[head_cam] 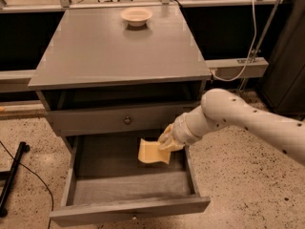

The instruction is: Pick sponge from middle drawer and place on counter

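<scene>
The pale yellow sponge [152, 152] hangs in the air above the open middle drawer [128, 185], held at its right edge. My gripper [167, 140] is shut on the sponge, just below the front of the knobbed drawer [126, 120] and over the drawer's right half. The white arm reaches in from the right. The grey counter [119, 46] spreads above, well higher than the sponge.
A round cream bowl [137, 16] stands at the far middle of the counter. A white cable [248, 42] hangs at the right by a ledge. A black stand leg [12, 175] lies on the speckled floor at the left.
</scene>
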Tool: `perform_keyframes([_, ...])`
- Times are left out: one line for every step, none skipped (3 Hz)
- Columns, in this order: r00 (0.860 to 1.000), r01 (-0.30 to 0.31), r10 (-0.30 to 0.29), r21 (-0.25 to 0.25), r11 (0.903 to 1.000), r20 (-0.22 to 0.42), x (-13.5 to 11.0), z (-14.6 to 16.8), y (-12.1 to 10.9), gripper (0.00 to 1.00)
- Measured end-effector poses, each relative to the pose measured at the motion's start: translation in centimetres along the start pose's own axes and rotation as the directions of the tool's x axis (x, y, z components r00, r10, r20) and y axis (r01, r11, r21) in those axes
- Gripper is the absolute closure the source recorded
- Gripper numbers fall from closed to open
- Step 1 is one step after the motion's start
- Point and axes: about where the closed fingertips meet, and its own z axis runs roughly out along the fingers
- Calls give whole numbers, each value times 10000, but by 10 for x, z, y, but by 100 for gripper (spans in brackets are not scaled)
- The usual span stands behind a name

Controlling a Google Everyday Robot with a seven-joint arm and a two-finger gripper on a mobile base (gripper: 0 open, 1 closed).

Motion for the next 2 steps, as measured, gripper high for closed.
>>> perform_keyframes([9976,677,-668,607,9959,-169,-33,-45,-9,100])
perform_keyframes([9844,1759,-1734,1348,9751,-300,-89,-107,-16,100])
